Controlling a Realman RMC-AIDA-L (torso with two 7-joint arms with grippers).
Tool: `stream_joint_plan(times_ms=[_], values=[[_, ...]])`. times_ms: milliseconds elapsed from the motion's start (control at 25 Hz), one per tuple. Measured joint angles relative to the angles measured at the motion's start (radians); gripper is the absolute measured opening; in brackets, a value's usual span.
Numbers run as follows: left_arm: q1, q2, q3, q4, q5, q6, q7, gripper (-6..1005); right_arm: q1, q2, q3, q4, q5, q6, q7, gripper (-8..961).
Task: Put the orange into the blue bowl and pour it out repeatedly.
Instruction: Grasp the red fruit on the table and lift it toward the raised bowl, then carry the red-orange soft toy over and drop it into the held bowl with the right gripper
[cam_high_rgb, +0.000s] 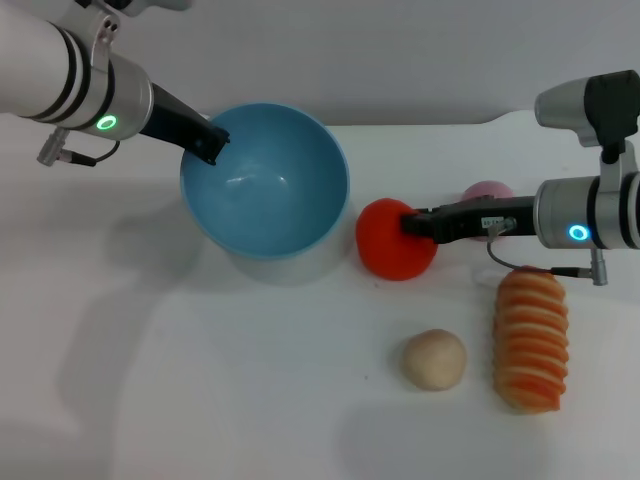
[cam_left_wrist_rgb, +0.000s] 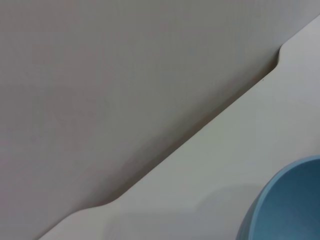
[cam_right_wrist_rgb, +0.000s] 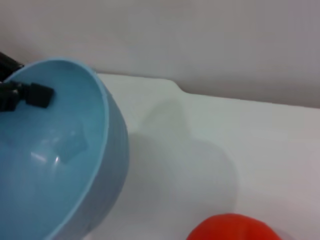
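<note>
The blue bowl (cam_high_rgb: 265, 185) is at the back middle of the white table, tipped with its opening facing up and forward, and it is empty. My left gripper (cam_high_rgb: 210, 143) is shut on its far-left rim; its fingers also show in the right wrist view (cam_right_wrist_rgb: 30, 94). The bowl also shows in the left wrist view (cam_left_wrist_rgb: 290, 205) and the right wrist view (cam_right_wrist_rgb: 60, 160). The orange (cam_high_rgb: 390, 245) sits just right of the bowl, outside it. My right gripper (cam_high_rgb: 412, 224) reaches in from the right and is closing on the orange. The orange's top shows in the right wrist view (cam_right_wrist_rgb: 232, 229).
A pink ball (cam_high_rgb: 488, 190) lies behind my right gripper. A beige ball (cam_high_rgb: 434, 360) and a striped orange-and-cream roll (cam_high_rgb: 530, 338) lie at the front right. The table's back edge (cam_high_rgb: 420, 122) runs just behind the bowl.
</note>
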Motion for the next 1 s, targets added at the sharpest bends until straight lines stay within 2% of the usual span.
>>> stream_joint_plan(times_ms=[240,360,480,720,880,1000], values=[[0.005,0.000,-0.001,0.000,-0.005,0.012,0.000,0,-0.079,0.003,0.008,-0.099,0.077,-0.050,-0.056,104],[0.001,0.001,-0.001,-0.001,-0.009,0.034,0.000,-1,-0.134,-0.004,0.022,-0.164,0.172,-0.123,-0.117,75],[-0.006,0.002,-0.001,-0.001,-0.009,0.066,0.006,-1,-0.172,-0.008,0.072,-0.249,0.203,-0.217,-0.135,56],[-0.020,-0.001,0.051,0.000,-0.010,0.109,0.004,-1,-0.187,-0.005,0.198,-0.380,0.227,-0.429,-0.140,42],[-0.031,-0.004,0.117,-0.001,-0.034,0.110,0.001,-1,-0.174,-0.001,0.172,-0.396,0.305,-0.509,-0.171,51],[-0.036,-0.005,0.130,-0.004,-0.065,0.100,0.001,-1,-0.157,0.003,0.118,-0.360,0.338,-0.522,-0.206,58]])
